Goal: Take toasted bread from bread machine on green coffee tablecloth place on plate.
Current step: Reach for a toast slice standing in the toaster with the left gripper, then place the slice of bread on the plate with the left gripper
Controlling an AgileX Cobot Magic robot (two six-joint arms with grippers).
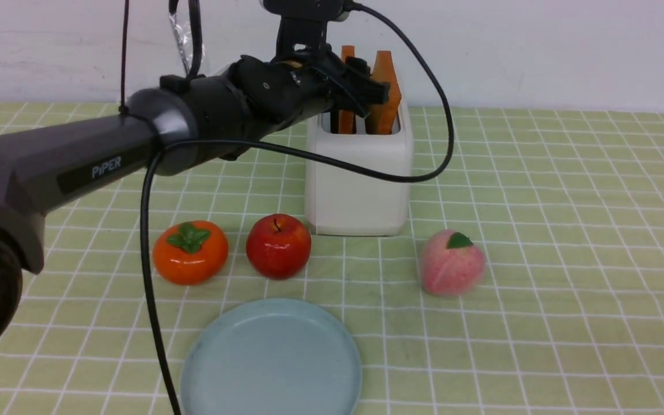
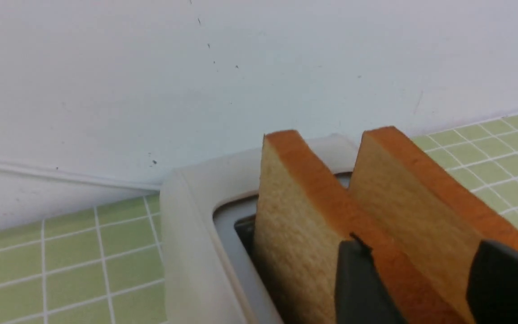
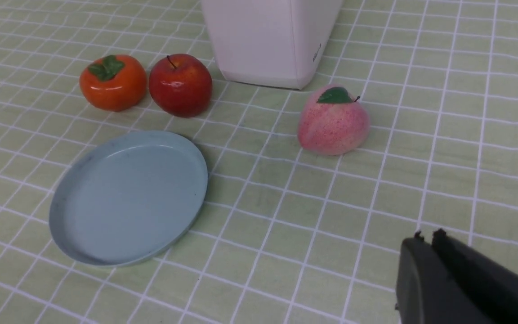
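Note:
The white bread machine [image 1: 361, 178] stands at the back of the green coffee tablecloth [image 1: 568, 230]. Two slices of toasted bread stand upright in its slots, a left slice [image 1: 346, 118] and a right slice [image 1: 387, 72]. My left gripper [image 1: 375, 92] is open at the top of the slices. In the left wrist view [image 2: 425, 270] one finger [image 2: 358, 283] is in front of the left slice [image 2: 286, 225] and the other finger [image 2: 506, 283] is by the right slice's [image 2: 403, 202] crust. The pale blue plate [image 1: 271, 360] lies bare at the front. My right gripper [image 3: 426, 237] is shut and empty, above the cloth.
An orange persimmon [image 1: 191, 252], a red apple [image 1: 278, 246] and a pink peach [image 1: 452, 262] sit between the toaster and the plate. A white wall runs behind the toaster. My left arm's black cable [image 1: 147, 276] hangs down beside the plate.

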